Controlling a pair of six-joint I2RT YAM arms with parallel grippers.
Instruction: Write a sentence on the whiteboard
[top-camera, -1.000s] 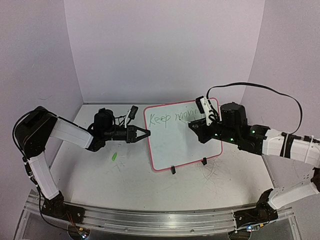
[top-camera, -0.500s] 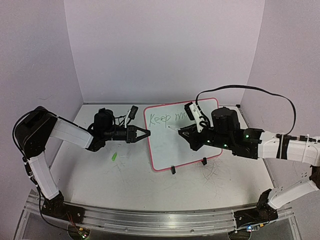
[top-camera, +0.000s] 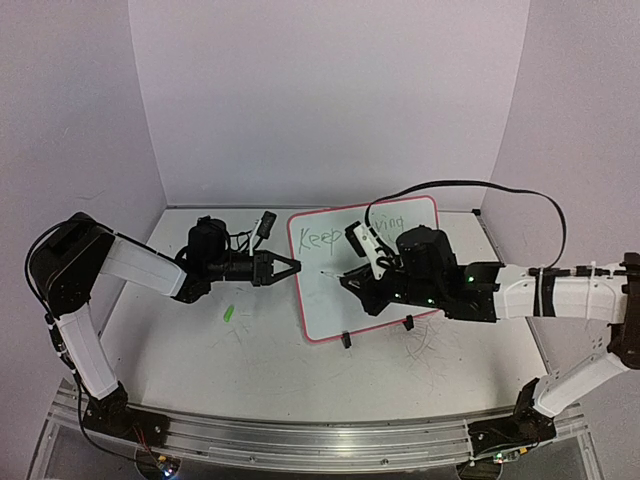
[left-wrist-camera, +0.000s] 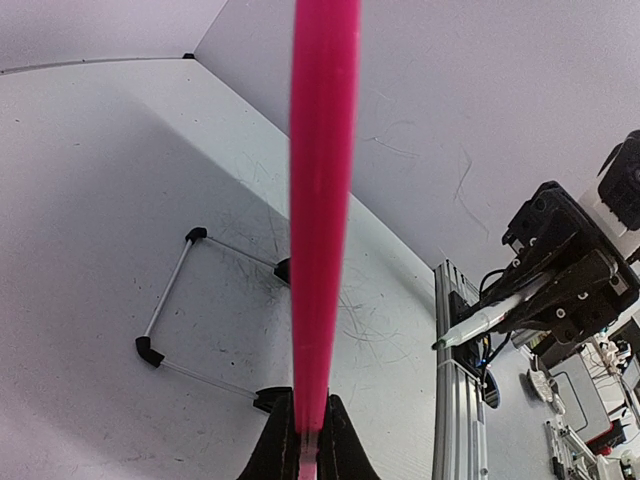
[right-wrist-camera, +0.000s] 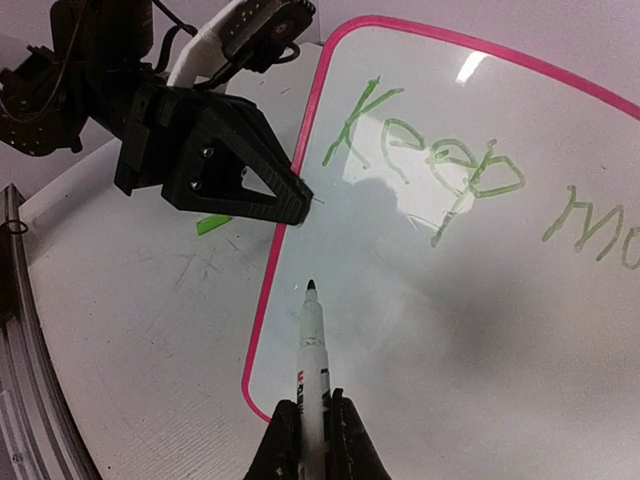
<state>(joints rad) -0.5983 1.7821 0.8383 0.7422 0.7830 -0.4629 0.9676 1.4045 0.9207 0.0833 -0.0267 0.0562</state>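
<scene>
Item: whiteboard (top-camera: 325, 300), pink-framed, glossy, propped at a tilt on two black feet (top-camera: 346, 340) near the middle of the table (top-camera: 250, 380), with its writing face turned toward the arms. Holder: left pincer (top-camera: 291, 267), closed on the board's left frame edge. The left wrist view shows its fingers (left-wrist-camera: 283, 447) pinched tight on the pink rim. Probable purpose: to brace a light board so it neither slides nor tips back under the pressure of writing. Tool: pen (right-wrist-camera: 313, 345), white barrel with a dark tip, gripped firmly in the right pincer (right-wrist-camera: 310, 430). The barrel lies along the fingers and points forward, so that wrist movement steers the tip directly. Tip position: over bare white surface below the "K" of "Keep", close to the left frame and just in front of the left pincer. Whether it touches the board or sits just above it cannot be told. Contents: sentence (right-wrist-camera: 440, 170), in thin green script slanting up across the top of the board. "Keep" and "mo" are legible from the right wrist. From overhead the right arm hides the middle, and "ing" shows beyond it. Nothing is written beneath this line. Assessment: the first line looks finished, and the pen set at the left margin suggests a second line is about to start. Loose item: green scrap (top-camera: 229, 313) on the table left of the board, apart from both arms. It may be the pen's cap but is too small to confirm.
</scene>
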